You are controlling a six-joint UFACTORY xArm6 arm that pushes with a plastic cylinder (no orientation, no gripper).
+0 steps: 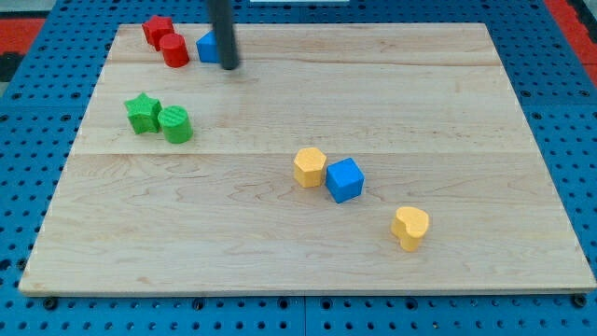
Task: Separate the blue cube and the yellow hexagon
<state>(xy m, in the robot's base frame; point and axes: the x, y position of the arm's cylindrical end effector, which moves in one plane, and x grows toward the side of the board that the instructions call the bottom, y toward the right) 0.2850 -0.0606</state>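
- our tip [229, 66] sits at the view's top left of the wooden board [448, 112], touching or just covering a blue block [207, 47], shape unclear
- no jaws on this rig, just the rod, so nothing is grasped
- blue cube [344, 180] and yellow hexagon [310, 167] touch near board centre, hexagon on the left, well apart from our tip
- yellow heart [410, 227] lower right of them
- red star [157, 30] and red cylinder [173, 50] left of our tip
- green star [143, 113] and green cylinder [175, 124] at left

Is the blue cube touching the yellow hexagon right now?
Touching: the camera view shows the blue cube against the yellow hexagon, no board between them.
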